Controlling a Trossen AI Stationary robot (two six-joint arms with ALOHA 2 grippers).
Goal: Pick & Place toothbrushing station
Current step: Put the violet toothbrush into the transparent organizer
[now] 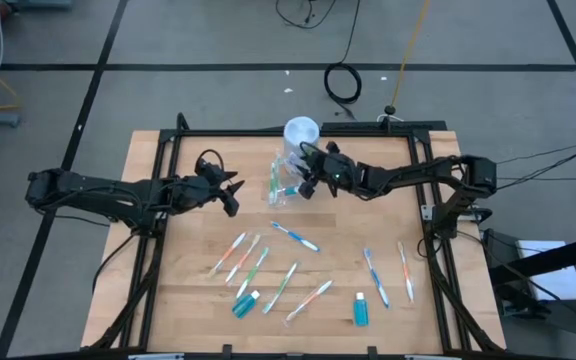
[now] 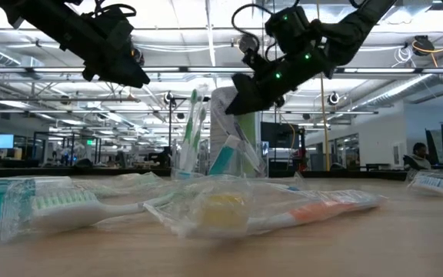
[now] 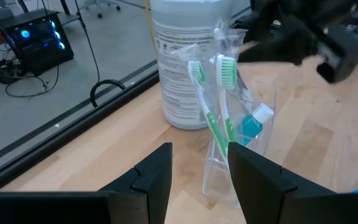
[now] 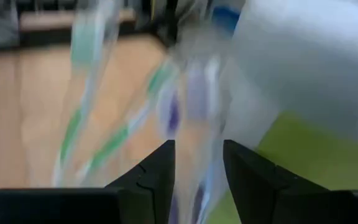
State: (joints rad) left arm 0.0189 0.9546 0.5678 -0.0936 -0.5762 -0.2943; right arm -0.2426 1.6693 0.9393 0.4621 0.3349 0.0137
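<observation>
A small clear cup [image 1: 282,183] stands upright on the wooden table at the far middle. It holds two wrapped green toothbrushes [image 3: 213,106] and a blue tube [image 3: 253,124], all leaning on its rim. My right gripper [image 1: 306,185] hovers just right of the cup's top, fingers apart [image 4: 197,171], with a blurred wrapped toothbrush [image 4: 188,118] between them. My left gripper [image 1: 234,195] is open and empty [image 3: 201,180], above the table left of the cup and pointing at it. Several wrapped toothbrushes [image 1: 296,237] and two blue tubes [image 1: 245,303] lie flat on the near half. My right gripper has the upper end of a wrapped toothbrush [image 4: 191,186] between its two fingers, coming at it from the table's right, slanting down. The view is blurred, and I cannot tell whether the fingers touch it.
A white canister [image 1: 301,132] stands right behind the cup, close to my right gripper. A black frame rail [image 1: 268,132] runs around the table's edges. Loose toothbrushes [image 1: 373,275] lie at the near right, with bare wood between them and the cup.
</observation>
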